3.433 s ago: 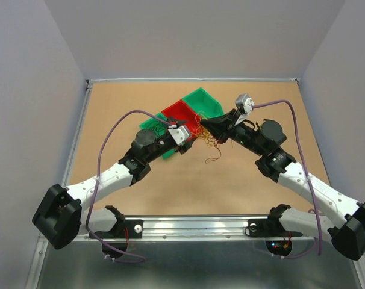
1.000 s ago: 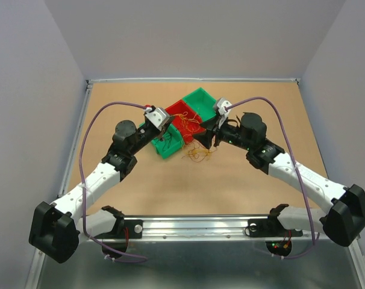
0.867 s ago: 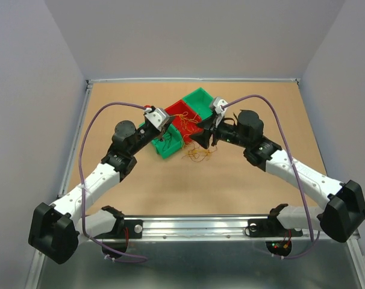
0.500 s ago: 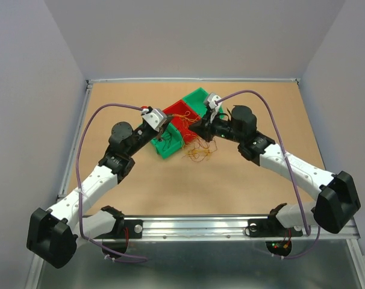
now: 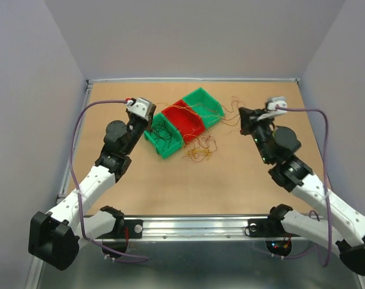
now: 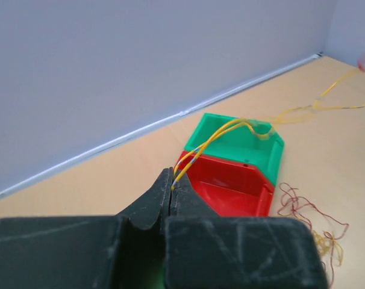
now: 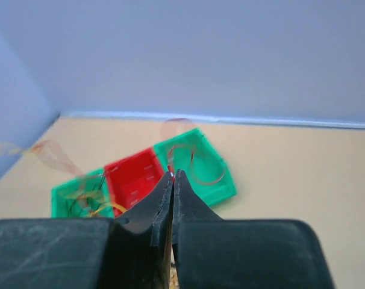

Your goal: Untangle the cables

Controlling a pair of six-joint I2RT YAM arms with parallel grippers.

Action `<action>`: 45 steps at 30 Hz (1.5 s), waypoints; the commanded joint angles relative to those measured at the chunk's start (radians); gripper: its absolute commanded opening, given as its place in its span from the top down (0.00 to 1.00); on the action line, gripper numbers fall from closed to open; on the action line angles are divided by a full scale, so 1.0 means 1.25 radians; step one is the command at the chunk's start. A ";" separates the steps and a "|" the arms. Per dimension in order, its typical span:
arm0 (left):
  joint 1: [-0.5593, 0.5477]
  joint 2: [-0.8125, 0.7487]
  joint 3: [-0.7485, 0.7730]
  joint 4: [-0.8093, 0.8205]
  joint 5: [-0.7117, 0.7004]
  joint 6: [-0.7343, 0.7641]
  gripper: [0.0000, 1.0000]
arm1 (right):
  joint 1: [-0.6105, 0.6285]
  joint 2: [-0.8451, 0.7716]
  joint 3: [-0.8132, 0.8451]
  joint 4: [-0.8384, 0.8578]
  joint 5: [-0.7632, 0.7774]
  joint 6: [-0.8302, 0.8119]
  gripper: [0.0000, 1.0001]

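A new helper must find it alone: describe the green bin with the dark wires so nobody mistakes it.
On the tan table, three small bins sit in a slanted row: green, red, green. Take the green bin at the near-left end, closest to the left arm. Unlike the other green bin at the far end, it holds a clump of dark wires.

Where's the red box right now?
In the top view, the red box sits mid-table, toward the far wall. It is the middle of a slanted row, with the left green box on one side and the right green box on the other.
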 commanded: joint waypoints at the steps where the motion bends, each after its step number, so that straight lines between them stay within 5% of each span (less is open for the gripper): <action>1: 0.028 -0.012 0.023 0.057 -0.061 -0.038 1.00 | -0.002 -0.173 -0.090 0.046 0.277 0.047 0.99; 4: 0.037 0.011 0.031 0.050 -0.043 -0.040 1.00 | -0.002 -0.357 -0.194 0.121 0.303 0.054 0.99; 9: 0.037 0.026 0.038 0.046 0.016 -0.030 1.00 | -0.002 -0.459 -0.220 0.089 0.233 0.052 0.99; 15: 0.035 0.052 0.050 0.043 0.066 -0.022 1.00 | -0.002 -0.417 -0.191 0.057 0.054 0.050 0.99; 25: 0.034 0.126 0.130 0.013 0.095 -0.018 1.00 | -0.002 -0.297 -0.139 0.026 -0.075 0.023 0.98; 33: 0.033 0.145 0.220 -0.021 0.117 -0.036 1.00 | -0.002 -0.261 -0.118 0.007 -0.198 0.004 0.82; 34: 0.032 0.153 0.234 -0.025 0.119 -0.036 1.00 | -0.002 -0.262 -0.119 0.007 -0.210 -0.001 0.75; 35: 0.032 0.167 0.242 -0.027 0.119 -0.030 1.00 | -0.002 -0.263 -0.121 0.007 -0.225 -0.004 0.55; 38: 0.030 0.198 0.272 -0.027 0.122 -0.017 1.00 | -0.002 -0.265 -0.124 0.014 -0.296 -0.014 0.31; 45: 0.029 0.287 0.355 -0.033 0.116 0.011 1.00 | -0.002 -0.236 -0.116 0.023 -0.305 -0.017 0.21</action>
